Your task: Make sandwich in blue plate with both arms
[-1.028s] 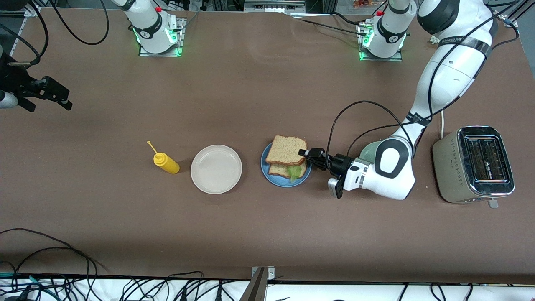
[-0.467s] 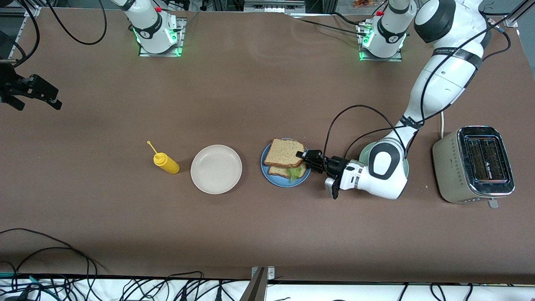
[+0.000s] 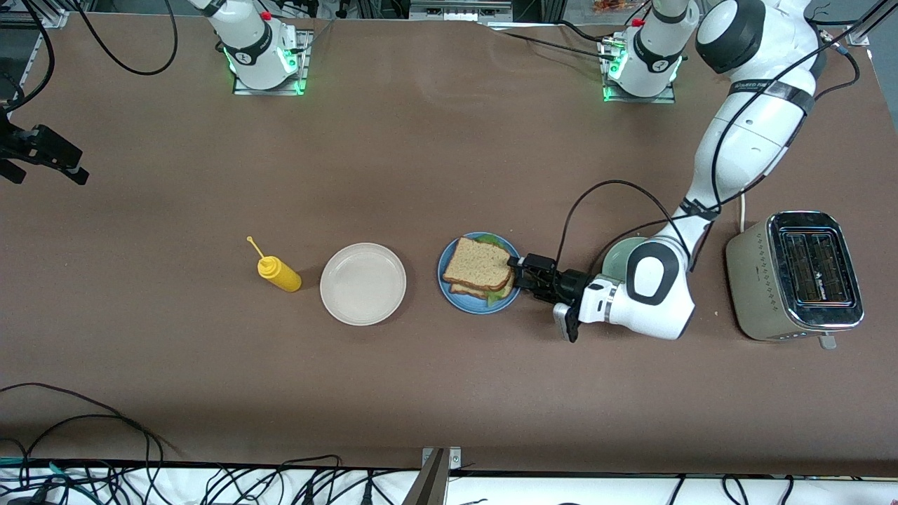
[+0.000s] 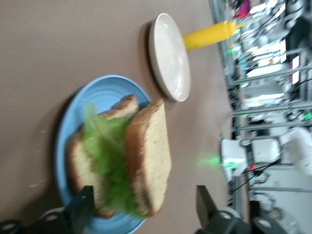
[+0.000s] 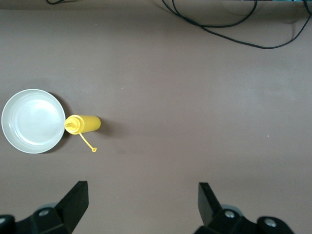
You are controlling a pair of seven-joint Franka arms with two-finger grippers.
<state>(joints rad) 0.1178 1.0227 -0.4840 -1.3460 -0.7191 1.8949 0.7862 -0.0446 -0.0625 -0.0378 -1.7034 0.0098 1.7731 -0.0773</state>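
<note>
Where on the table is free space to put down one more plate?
Bare table lies between the robot bases and the row of mustard bottle, white plate and blue plate. Crowded: left gripper to toaster.

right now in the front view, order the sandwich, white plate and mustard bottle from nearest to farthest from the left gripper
1. sandwich, on the blue plate, right at the open left gripper.
2. white plate, beside the blue plate, toward the right arm's end.
3. mustard bottle, farther toward the right arm's end, beside the white plate.
</note>
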